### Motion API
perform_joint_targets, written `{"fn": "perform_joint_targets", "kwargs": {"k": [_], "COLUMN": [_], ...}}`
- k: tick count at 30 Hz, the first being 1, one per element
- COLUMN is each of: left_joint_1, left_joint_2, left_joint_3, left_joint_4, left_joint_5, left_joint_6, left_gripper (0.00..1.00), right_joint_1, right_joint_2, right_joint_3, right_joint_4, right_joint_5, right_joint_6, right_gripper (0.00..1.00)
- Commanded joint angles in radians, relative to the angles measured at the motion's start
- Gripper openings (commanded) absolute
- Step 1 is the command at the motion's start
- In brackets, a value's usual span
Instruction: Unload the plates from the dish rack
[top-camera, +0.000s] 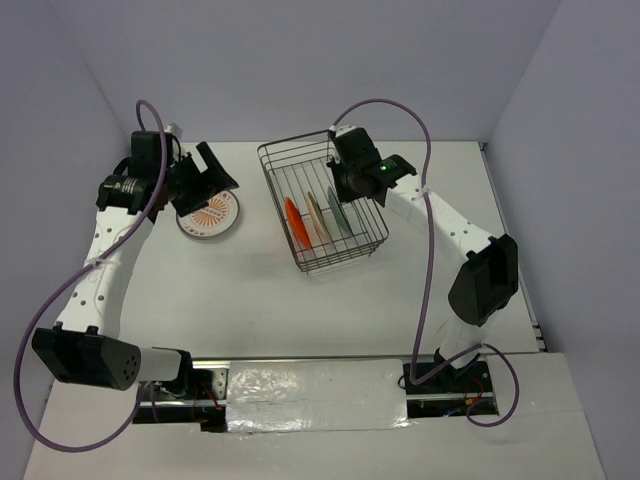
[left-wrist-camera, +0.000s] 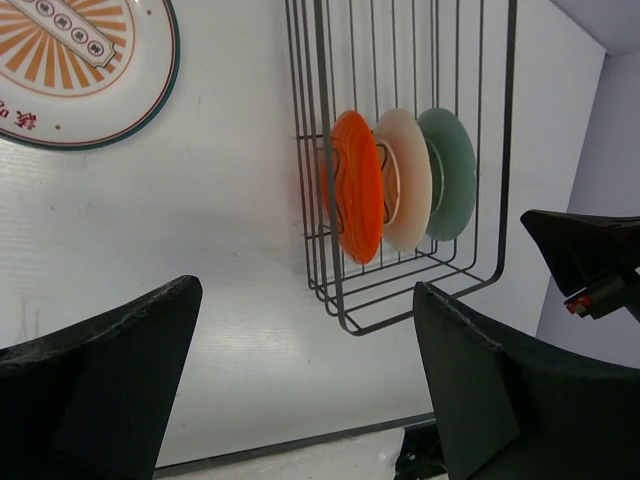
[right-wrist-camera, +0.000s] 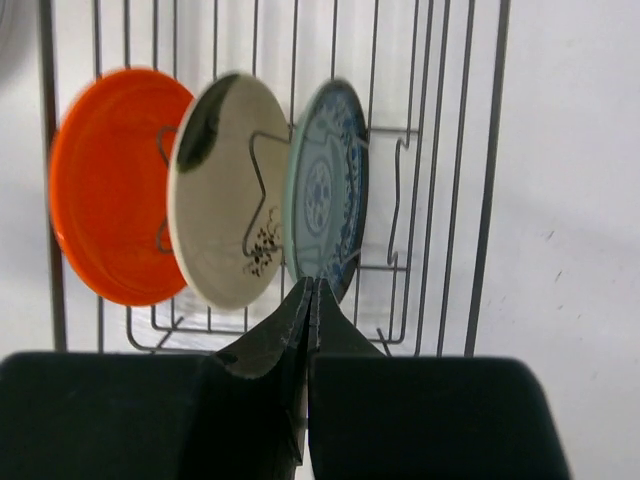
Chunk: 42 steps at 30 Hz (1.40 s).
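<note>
The dark wire dish rack (top-camera: 300, 262) (left-wrist-camera: 420, 308) (right-wrist-camera: 490, 200) holds three plates on edge. They are an orange one (top-camera: 293, 222) (left-wrist-camera: 357, 185) (right-wrist-camera: 105, 190), a cream one (top-camera: 316, 215) (left-wrist-camera: 405, 180) (right-wrist-camera: 225, 200) and a pale green one with a blue pattern (top-camera: 340, 215) (left-wrist-camera: 450, 175) (right-wrist-camera: 325, 190). My right gripper (top-camera: 345, 195) (right-wrist-camera: 315, 285) is above the rack's right side, shut, its tips clear of the green plate's rim with no rim visible between them. A white plate with orange rays (top-camera: 209, 215) (left-wrist-camera: 70, 60) lies flat on the table. High above the table near it, my left gripper (top-camera: 207, 185) (left-wrist-camera: 305, 290) is open and holds nothing.
The rack stands at the middle back of the white table (top-camera: 270, 300), angled slightly. Grey walls close in the back and both sides. The arm bases and a taped strip (top-camera: 310, 385) run along the near edge.
</note>
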Motion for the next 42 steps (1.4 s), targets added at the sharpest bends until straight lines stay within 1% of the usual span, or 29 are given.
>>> {"fn": "perform_joint_targets", "kwargs": {"k": [1,3,4,5,6,7,8,9,11,13,17,18,20,21,24,25,26,27,29,31,33,35,36,37,38,39,40,41,42], "left_joint_1": [-0.003,-0.003,-0.003,-0.003,-0.003,-0.003,-0.003,-0.003,-0.003,-0.003,-0.003,-0.003,-0.003,-0.003,-0.003,-0.003,-0.003,-0.003,-0.003,-0.003,-0.003,-0.002,-0.002,-0.002,-0.005,-0.014,-0.019,-0.023,-0.034], "left_joint_2": [-0.019,-0.022,-0.023,-0.025,-0.03,-0.033,-0.036,-0.037,-0.037,-0.04,-0.054,-0.056,-0.057,-0.056,-0.039,-0.034,-0.027,-0.024,-0.008,0.012,0.029,0.053,0.059,0.073,0.079,0.082,0.084,0.085,0.088], "left_joint_3": [-0.02,-0.029,-0.031,-0.029,-0.029,-0.032,-0.032,-0.034,-0.041,-0.07,-0.118,-0.13,-0.132,-0.124,-0.104,-0.089,-0.081,-0.063,-0.038,0.012,0.066,0.091,0.085,0.074,0.048,0.032,0.022,0.022,0.032], "left_joint_4": [0.005,0.003,0.002,-0.001,-0.001,-0.003,-0.004,-0.008,-0.008,0.005,0.012,0.017,0.012,0.006,-0.014,-0.017,-0.021,-0.027,-0.032,-0.034,-0.017,0.02,0.057,0.151,0.204,0.309,0.336,0.353,0.357], "left_joint_5": [-0.002,-0.004,-0.002,-0.004,-0.004,-0.005,-0.008,-0.007,-0.008,0.001,-0.007,-0.01,-0.014,-0.02,-0.024,-0.023,-0.019,-0.014,-0.007,0.019,0.041,0.134,0.191,0.25,0.353,0.392,0.417,0.438,0.44], "left_joint_6": [-0.002,-0.001,-0.001,0.001,0.004,0.005,0.008,0.011,0.013,0.014,0.011,0.011,0.016,0.025,0.04,0.044,0.048,0.048,0.039,0.009,-0.025,-0.111,-0.149,-0.248,-0.298,-0.349,-0.433,-0.459,-0.475], "left_gripper": [0.99,0.99,1.0,1.0,0.99,1.0,0.99,0.99,1.0,1.0,0.99,0.99,0.99,1.0,1.0,1.0,0.99,1.0,1.0,0.99,0.99,1.0,1.0,1.0,0.99,1.0,0.99,0.99,1.0], "right_joint_1": [-0.007,-0.014,-0.014,-0.014,-0.017,-0.014,-0.014,-0.014,-0.014,-0.014,-0.014,-0.014,-0.016,-0.017,-0.016,-0.017,-0.013,-0.01,-0.002,-0.002,-0.002,0.016,0.027,0.045,0.105,0.146,0.194,0.291,0.336], "right_joint_2": [-0.012,-0.003,0.004,0.01,0.009,0.008,0.007,0.009,0.009,0.011,0.061,0.089,0.118,0.144,0.158,0.152,0.127,0.106,0.029,-0.035,-0.063,-0.109,-0.135,-0.167,-0.237,-0.268,-0.296,-0.336,-0.348], "right_joint_3": [-0.044,-0.05,-0.044,-0.044,-0.05,-0.062,-0.063,-0.063,-0.063,-0.075,-0.09,-0.093,-0.095,-0.084,-0.057,-0.032,-0.017,0.002,0.055,0.126,0.21,0.236,0.208,0.171,0.089,0.045,0.002,-0.074,-0.104], "right_joint_4": [0.05,0.054,0.044,0.041,0.046,0.058,0.06,0.06,0.063,0.076,0.086,0.092,0.101,0.101,0.086,0.066,0.051,0.037,-0.008,-0.054,-0.121,-0.155,-0.157,-0.138,-0.12,-0.086,-0.071,-0.062,-0.024], "right_joint_5": [-0.043,-0.063,-0.068,-0.069,-0.069,-0.075,-0.083,-0.088,-0.097,-0.111,-0.102,-0.082,-0.068,-0.053,-0.039,-0.04,-0.031,-0.023,0.022,-0.006,-0.057,-0.181,-0.221,-0.242,-0.246,-0.223,-0.197,-0.134,-0.078], "right_joint_6": [-0.006,-0.002,-0.002,-0.006,-0.006,-0.008,-0.006,-0.005,0.003,0.003,-0.019,-0.026,-0.04,-0.042,-0.04,-0.04,-0.034,-0.036,-0.04,-0.069,-0.135,-0.218,-0.294,-0.328,-0.37,-0.461,-0.515,-0.573,-0.654], "right_gripper": [0.0,0.0,0.02,0.18,0.23,0.39,0.47,0.52,0.55,0.55,0.51,0.46,0.39,0.32,0.17,0.08,0.02,0.0,0.0,0.0,0.0,0.0,0.01,0.01,0.01,0.01,0.01,0.0,0.0]}}
